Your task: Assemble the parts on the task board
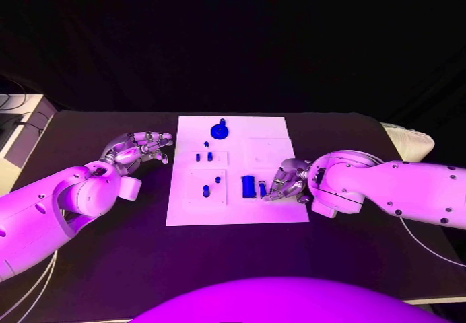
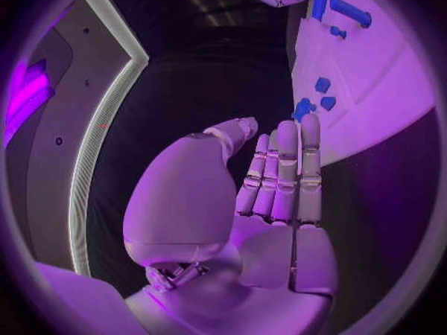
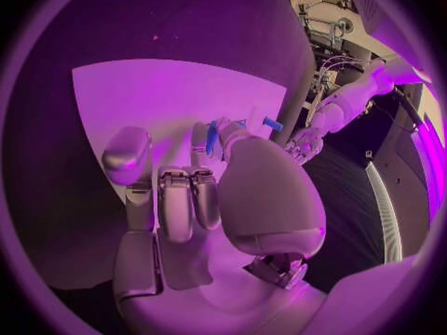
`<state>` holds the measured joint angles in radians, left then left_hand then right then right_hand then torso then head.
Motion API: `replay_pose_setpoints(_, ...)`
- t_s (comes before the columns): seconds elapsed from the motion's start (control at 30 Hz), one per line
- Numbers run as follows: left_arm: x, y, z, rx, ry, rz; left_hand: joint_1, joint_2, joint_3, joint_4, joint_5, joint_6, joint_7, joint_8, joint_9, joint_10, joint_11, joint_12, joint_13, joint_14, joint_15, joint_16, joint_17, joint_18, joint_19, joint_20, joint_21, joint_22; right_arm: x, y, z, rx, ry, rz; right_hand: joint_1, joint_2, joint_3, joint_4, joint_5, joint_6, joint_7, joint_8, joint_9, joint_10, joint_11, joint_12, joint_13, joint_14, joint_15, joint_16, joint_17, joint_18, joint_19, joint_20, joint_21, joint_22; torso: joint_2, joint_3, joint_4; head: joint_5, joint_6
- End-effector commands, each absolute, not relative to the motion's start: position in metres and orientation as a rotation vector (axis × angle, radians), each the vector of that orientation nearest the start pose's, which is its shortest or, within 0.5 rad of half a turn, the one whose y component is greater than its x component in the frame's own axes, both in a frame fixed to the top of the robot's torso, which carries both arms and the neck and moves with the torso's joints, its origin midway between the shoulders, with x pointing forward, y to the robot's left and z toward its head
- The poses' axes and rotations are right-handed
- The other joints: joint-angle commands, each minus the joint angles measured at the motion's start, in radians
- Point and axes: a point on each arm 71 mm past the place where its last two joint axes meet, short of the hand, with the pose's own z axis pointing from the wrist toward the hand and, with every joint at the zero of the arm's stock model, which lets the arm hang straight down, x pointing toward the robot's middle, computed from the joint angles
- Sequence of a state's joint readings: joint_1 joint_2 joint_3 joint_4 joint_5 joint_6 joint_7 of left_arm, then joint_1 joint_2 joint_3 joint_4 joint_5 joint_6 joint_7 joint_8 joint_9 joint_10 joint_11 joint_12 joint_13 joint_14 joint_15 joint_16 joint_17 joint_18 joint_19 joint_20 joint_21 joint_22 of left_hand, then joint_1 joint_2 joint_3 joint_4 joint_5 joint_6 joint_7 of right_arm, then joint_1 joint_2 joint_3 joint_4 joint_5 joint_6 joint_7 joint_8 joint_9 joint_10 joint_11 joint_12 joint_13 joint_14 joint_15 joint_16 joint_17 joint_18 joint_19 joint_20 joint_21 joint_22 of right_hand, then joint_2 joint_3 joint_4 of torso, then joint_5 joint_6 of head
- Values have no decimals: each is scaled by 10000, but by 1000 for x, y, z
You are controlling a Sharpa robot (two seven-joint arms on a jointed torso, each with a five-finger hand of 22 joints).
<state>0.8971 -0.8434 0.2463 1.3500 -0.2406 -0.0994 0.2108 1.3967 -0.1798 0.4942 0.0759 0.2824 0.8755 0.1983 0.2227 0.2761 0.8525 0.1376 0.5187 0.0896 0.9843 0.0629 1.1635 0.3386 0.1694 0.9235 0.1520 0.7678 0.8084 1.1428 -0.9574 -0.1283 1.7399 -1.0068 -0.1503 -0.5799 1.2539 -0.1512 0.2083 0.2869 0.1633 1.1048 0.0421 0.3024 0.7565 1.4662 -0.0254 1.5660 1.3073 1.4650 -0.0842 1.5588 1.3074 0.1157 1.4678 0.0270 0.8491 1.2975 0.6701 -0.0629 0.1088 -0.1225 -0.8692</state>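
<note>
Blk table (image 1: 97,269); pale obj (image 1: 413,141) far-right edge.

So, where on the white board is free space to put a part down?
The task board is bare along its near edge, below the blue parts, and in its far right corner beside the round blue part. It is crowded mid-board, where small pieces stand and the right hand works.

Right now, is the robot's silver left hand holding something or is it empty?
Empty: the silver left hand has straight fingers with nothing between them, beside the white task board.
</note>
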Motion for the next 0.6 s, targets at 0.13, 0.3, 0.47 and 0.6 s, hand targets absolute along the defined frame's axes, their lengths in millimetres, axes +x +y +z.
replay_pose_setpoints(0.13,489,258,-248,-11630,15943,-14799,-7,93,-7,54,41,-60,-9,20,-14,-73,31,69,-16,-50,31,-21,17,137,5,61,-52,-17,413,-218,-257,4032,22527,4080,-97,178,24,46,120,45,-57,112,43,1046,-80,48,2635,998,-71,33,2351,-107,85,-82,50,23,8,0,-9,-16,-8)
replay_pose_setpoints(0.3,489,257,-248,-11629,15948,-14807,-7,93,-7,54,41,-60,-9,20,-14,-73,31,69,-16,-50,31,-21,17,137,5,61,-52,-17,416,-220,-258,4186,22397,3905,-133,237,46,34,166,76,-85,187,78,1046,-100,48,2635,1002,-83,38,2368,-112,93,-90,80,40,3,6,-10,-7,-20)
replay_pose_setpoints(0.47,489,258,-248,-11637,15954,-14797,-20,95,-7,68,39,-64,-9,22,-15,-76,32,79,-16,-49,33,-19,18,136,5,63,-56,-18,420,-222,-260,4255,22337,3765,-124,265,72,20,210,84,-107,237,103,1046,-118,48,2635,1004,-95,42,2379,-111,97,-99,81,44,-1,8,-1,-4,-15)
replay_pose_setpoints(0.6,489,257,-248,-11638,15960,-14798,-20,95,-7,68,39,-64,-9,22,-15,-76,32,79,-16,-49,33,-19,18,136,5,63,-56,-18,422,-221,-262,4224,22339,3774,-95,261,86,3,221,75,-119,259,116,1046,-129,48,2635,1004,-103,41,2378,-112,99,-104,88,49,9,10,12,0,-17)
